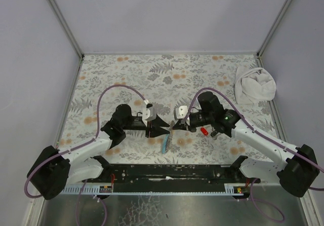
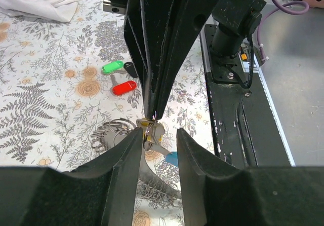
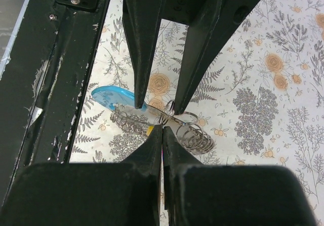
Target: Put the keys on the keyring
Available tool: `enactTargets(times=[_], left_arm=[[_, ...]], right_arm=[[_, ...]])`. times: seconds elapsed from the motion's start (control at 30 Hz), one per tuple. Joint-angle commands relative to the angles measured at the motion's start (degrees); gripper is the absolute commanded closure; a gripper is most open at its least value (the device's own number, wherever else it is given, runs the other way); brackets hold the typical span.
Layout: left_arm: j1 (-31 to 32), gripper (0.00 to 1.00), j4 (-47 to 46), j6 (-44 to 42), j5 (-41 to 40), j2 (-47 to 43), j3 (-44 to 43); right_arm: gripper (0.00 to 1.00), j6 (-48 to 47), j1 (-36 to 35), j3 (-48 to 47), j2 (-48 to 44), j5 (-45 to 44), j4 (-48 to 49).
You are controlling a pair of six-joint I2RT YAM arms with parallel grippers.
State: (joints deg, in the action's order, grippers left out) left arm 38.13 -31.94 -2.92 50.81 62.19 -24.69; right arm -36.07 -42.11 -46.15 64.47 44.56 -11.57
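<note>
Keyring (image 3: 171, 115) held up between the two grippers near the table's front edge, mid-threading.

Its thin grey wire loops and flat light-blue part (image 3: 112, 97) look light, stiff and springy. The bare metal is likely slippery, so the wire beside the blue part seems the surest hold. The right gripper (image 3: 162, 129) has its jaws pinched together at the loops, on a sliver of yellow that is probably the tan-yellow key (image 3: 150, 129). The left gripper (image 2: 159, 135) has its jaws a narrow gap apart, straddling the ring without clearly clamping it. The red key (image 2: 124, 88), green key (image 2: 112, 66) and black key (image 2: 130, 69) lie loose nearby on the floral tablecloth (image 1: 126, 74), light and easy to nudge. A white cloth (image 1: 254, 84) sits well apart. No writing is legible.
</note>
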Motion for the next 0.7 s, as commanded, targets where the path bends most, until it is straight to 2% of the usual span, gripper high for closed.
enactTargets(times=[0.0,0.27,0.4,0.5,0.67], left_arm=[[-0.3,0.69,0.9,-1.5,2.5,1.4,-2.4],[-0.3,0.85,3.8,-2.9,2.9,1.8,-3.1],[-0.2,0.99,3.8,-2.7,1.5,1.4,-2.9],[-0.3,1.00,0.7,0.0,-0.7,1.1,-2.2],[-0.3,1.00,-10.5,10.4,-7.2,1.3,1.1]], right_arm=[[1.00,-1.0,-0.4,-3.4,0.3,2.4,0.7],[1.00,-0.8,-0.4,-3.5,0.6,2.1,0.7],[1.00,-0.5,-0.4,-3.2,0.2,2.0,0.8],[1.00,-0.4,-0.4,-2.8,0.0,2.0,0.8],[1.00,0.5,-0.4,-0.8,-0.2,1.7,2.0]])
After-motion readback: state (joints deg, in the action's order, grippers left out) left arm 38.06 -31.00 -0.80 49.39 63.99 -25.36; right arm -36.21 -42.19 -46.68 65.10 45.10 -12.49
